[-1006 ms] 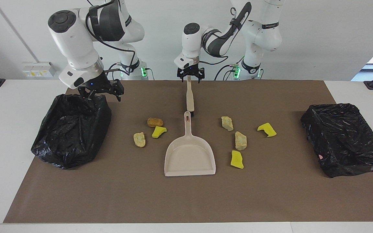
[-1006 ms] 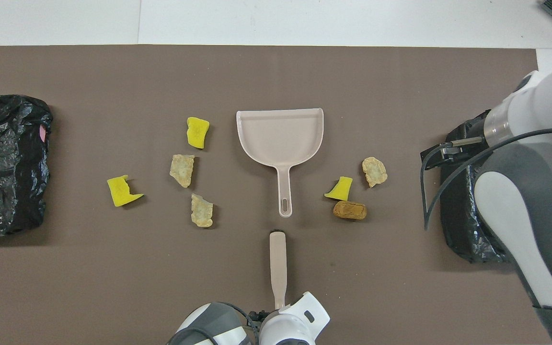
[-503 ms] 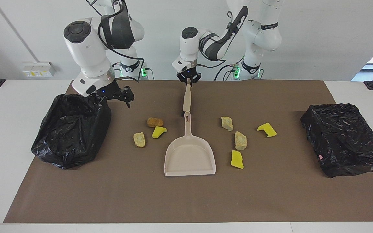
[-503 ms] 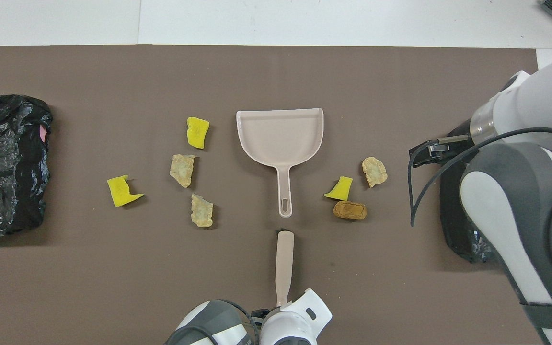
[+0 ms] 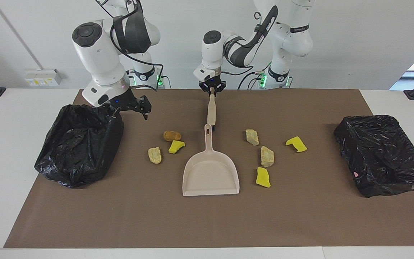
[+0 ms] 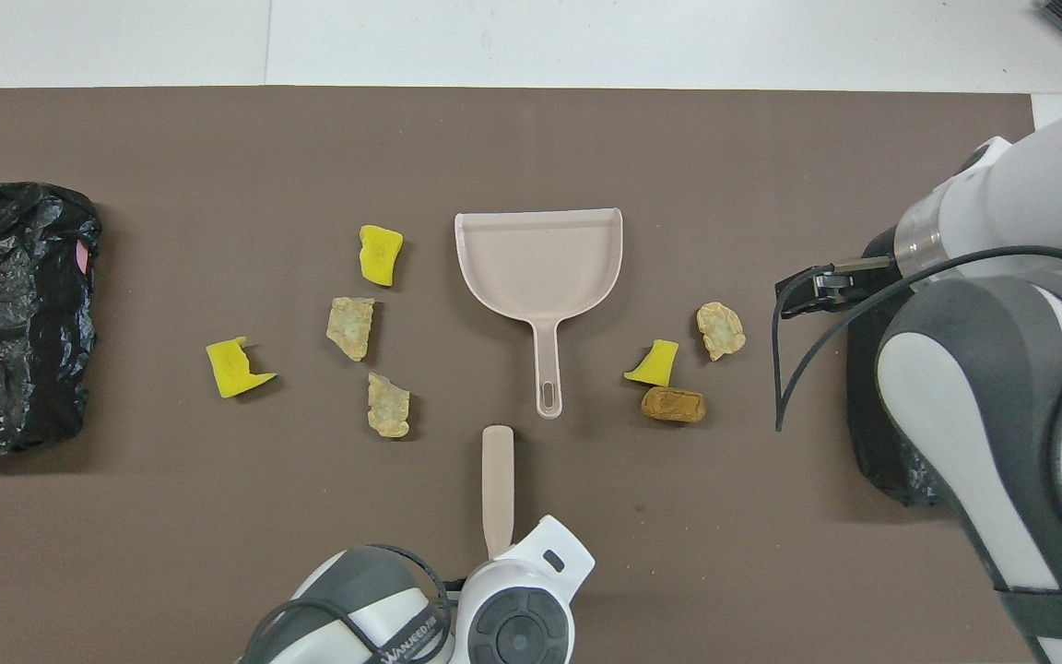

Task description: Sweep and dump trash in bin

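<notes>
Left gripper (image 5: 212,91): clamped on the thin end of the brush (image 5: 211,112), which is held out over the mat (image 5: 300,223), its dark tip just above the mat beside the end of the dustpan's handle.

Right gripper (image 5: 136,107): jaws apart, holding nothing, up over the mat at the edge of the black bin bag (image 5: 79,144) at the right arm's end of the table (this arm waits).

Trash, one cluster (image 5: 166,145): an orange-brown lump, a yellow sponge scrap and a pale crumbly lump, lying on the mat between the dustpan (image 5: 210,169) and that bin bag.

Trash, other cluster (image 5: 270,155): two pale lumps and two yellow scraps, beside the dustpan toward the left arm's end, where a second bin bag (image 5: 383,154) sits.

Dustpan: flat on the mat, empty, handle toward the robots.

How it will handle: the scraps look light and soft, so they should slide or tumble under a gentle push; the pale lumps may shed crumbs if pressed hard.

Where to take hold: not the pieces at all, I'd say; the dustpan's handle is the grip for the free gripper.

Risk: a quick stroke could flick a light scrap past the pan's lip.
</notes>
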Controlling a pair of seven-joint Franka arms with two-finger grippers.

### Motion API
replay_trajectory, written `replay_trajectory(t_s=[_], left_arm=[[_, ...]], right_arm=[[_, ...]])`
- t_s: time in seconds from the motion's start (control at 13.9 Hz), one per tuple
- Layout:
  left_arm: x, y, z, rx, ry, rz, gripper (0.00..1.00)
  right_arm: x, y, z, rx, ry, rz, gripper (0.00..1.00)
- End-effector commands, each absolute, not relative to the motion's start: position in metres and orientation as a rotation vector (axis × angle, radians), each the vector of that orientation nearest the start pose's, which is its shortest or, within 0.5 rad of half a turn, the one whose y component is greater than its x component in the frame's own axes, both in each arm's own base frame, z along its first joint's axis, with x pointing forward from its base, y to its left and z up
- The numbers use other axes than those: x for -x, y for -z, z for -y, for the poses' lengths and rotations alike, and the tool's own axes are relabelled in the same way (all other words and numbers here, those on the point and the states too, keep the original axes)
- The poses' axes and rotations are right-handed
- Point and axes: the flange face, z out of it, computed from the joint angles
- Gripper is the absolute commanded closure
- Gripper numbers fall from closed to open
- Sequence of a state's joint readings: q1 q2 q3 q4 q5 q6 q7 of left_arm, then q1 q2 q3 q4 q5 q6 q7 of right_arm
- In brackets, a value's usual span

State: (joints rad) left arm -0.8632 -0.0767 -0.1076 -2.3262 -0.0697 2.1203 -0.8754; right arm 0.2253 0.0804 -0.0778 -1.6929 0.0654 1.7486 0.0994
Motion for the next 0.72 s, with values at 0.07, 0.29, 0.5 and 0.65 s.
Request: replay_trajectory(t_s=[0.07, 0.29, 0.5, 0.65], left_arm=[[-0.310, -0.359, 0.359, 3.039, -0.215, 0.047, 1.00], [-0.356, -0.349, 0.315, 3.042, -0.257, 0.078, 1.00], [-0.402, -0.343, 0.272, 3.033, -0.235, 0.089, 1.00], [-0.429, -0.346, 0.248, 3.033, -0.224, 0.127, 1.00]], right_arm=[[-0.584, -0.527, -0.120, 3.075, -0.033, -0.012, 0.00], [-0.590, -0.505, -0.160, 3.077, -0.015, -0.052, 0.00], [-0.595, -0.482, -0.189, 3.078, -0.001, -0.048, 0.00], [-0.595, -0.474, -0.200, 3.078, -0.001, -0.052, 0.00]])
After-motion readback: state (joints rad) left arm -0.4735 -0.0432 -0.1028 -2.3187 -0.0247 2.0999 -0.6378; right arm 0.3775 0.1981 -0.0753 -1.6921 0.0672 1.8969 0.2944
